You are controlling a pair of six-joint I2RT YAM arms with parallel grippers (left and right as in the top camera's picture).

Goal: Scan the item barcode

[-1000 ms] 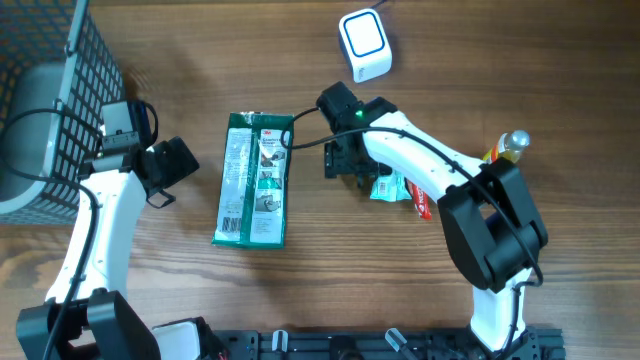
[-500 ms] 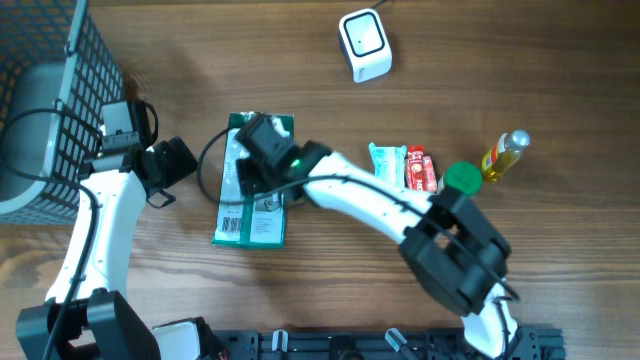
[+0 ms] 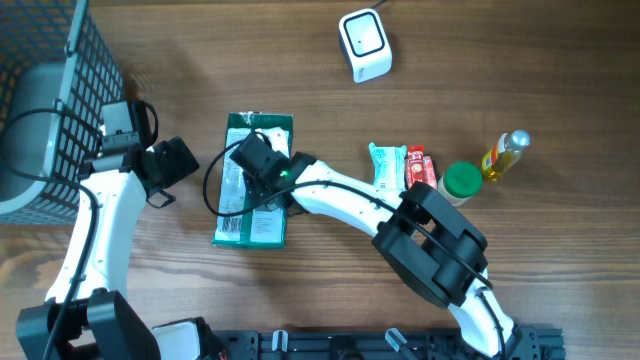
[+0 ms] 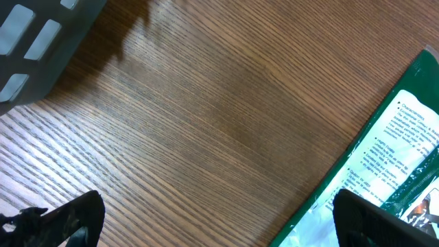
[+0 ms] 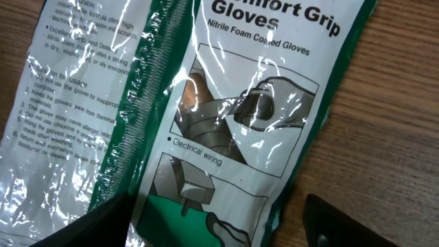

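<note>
Left end effector (image 3: 175, 163): we found it spread wide above bare table (image 3: 300, 295), holding nothing.
Right end effector (image 5: 212, 230): we found it spread over the glove packet (image 3: 250, 225), pinching nothing; contact we could not tell.
Glove packet: lay flat mid-table, between both arms.
Scanner (image 3: 364, 45): well apart, near the far edge.
Open room: we noted bare wood between packet and scanner; a basket (image 3: 60, 60) bounded the left.
</note>
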